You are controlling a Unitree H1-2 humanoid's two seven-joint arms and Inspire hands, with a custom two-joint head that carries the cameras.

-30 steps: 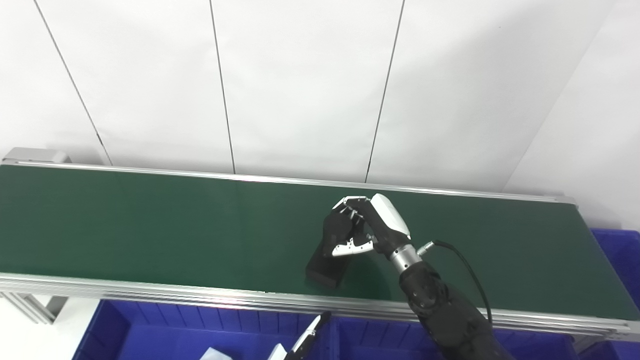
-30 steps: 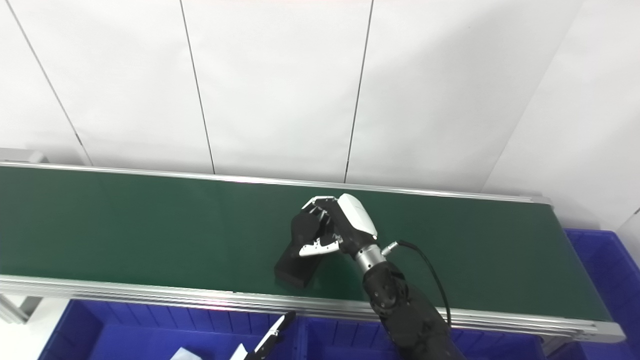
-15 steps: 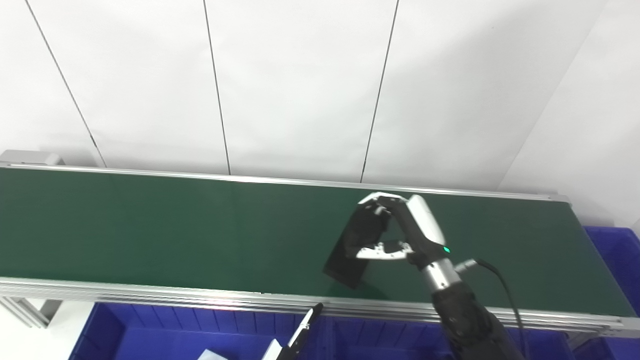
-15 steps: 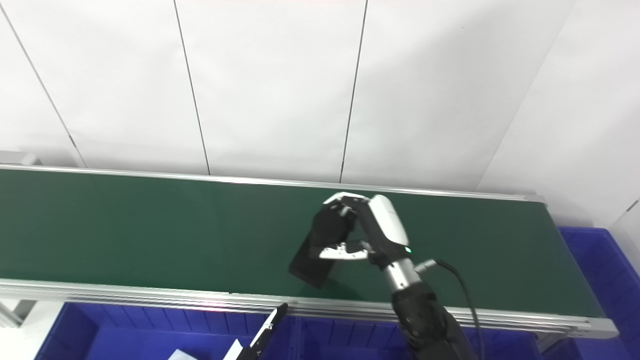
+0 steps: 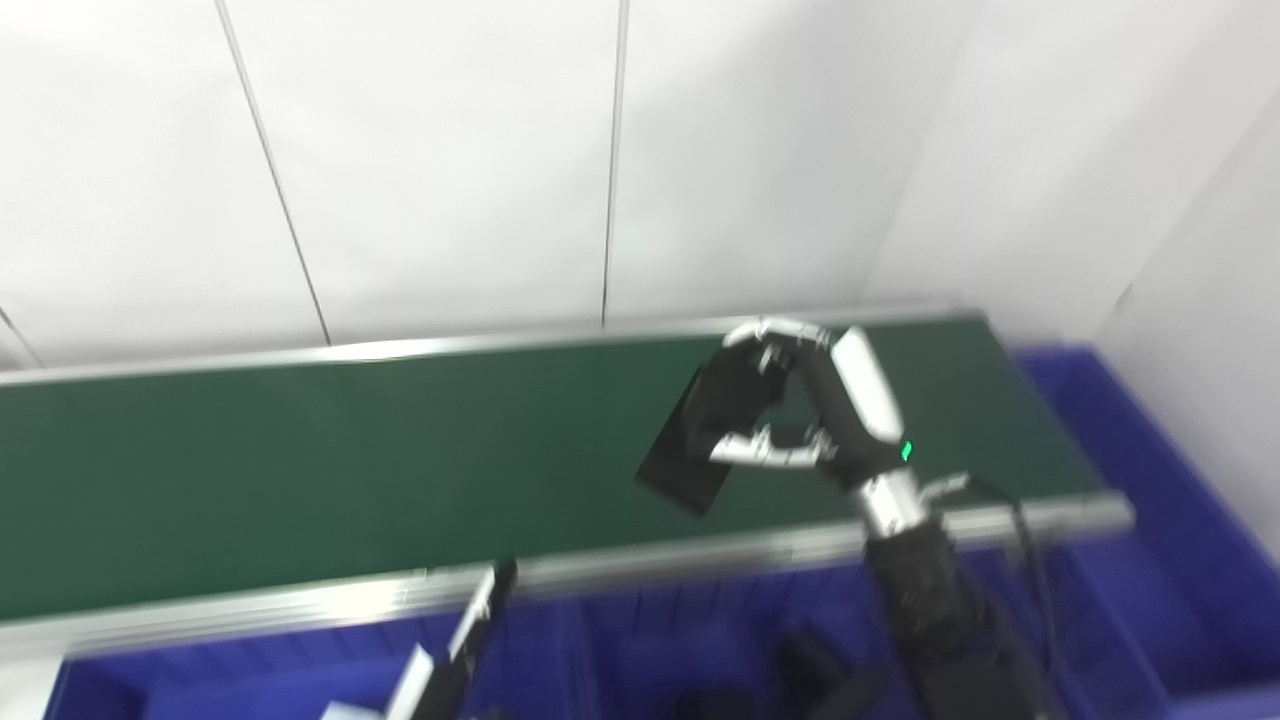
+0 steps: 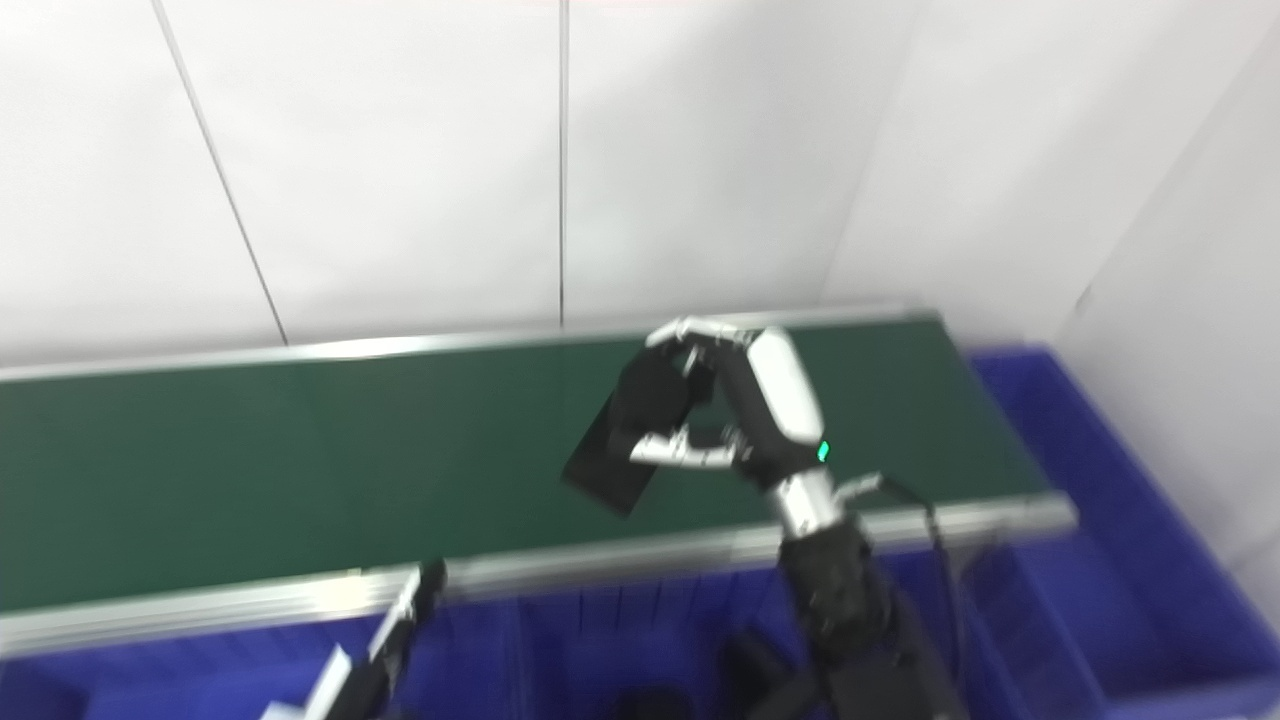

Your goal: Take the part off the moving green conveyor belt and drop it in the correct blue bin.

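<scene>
Both views motion-blurred. R hand (image 5: 815, 410) over the green conveyor belt (image 5: 300, 450), arm coming up from bottom right across the belt's near rail (image 5: 700, 555). Fingers (image 5: 775, 335) curl over the top end of a flat black rectangular part (image 5: 705, 430), thumb pressed under its mid section, so R hand is clenched on the part. Part tilted, upper end inside the grip, lower-left end sticking out free w/ green belt behind it; appears lifted clear of the belt, though blur makes contact hard to judge. Small green light shows on the hand near the wrist. L hand (image 6: 385, 640) low at bottom edge, in front of the near rail, over the blue bins (image 5: 620, 650); only a thin black-and-white sliver of it visible, can't tell if fingers are spread or closed. Dark shapes lie in the bin below the R arm, too blurred to ID. Another blue bin (image 5: 1120, 480) sits past the belt's R end. White panelled wall (image 5: 450, 170) behind.
</scene>
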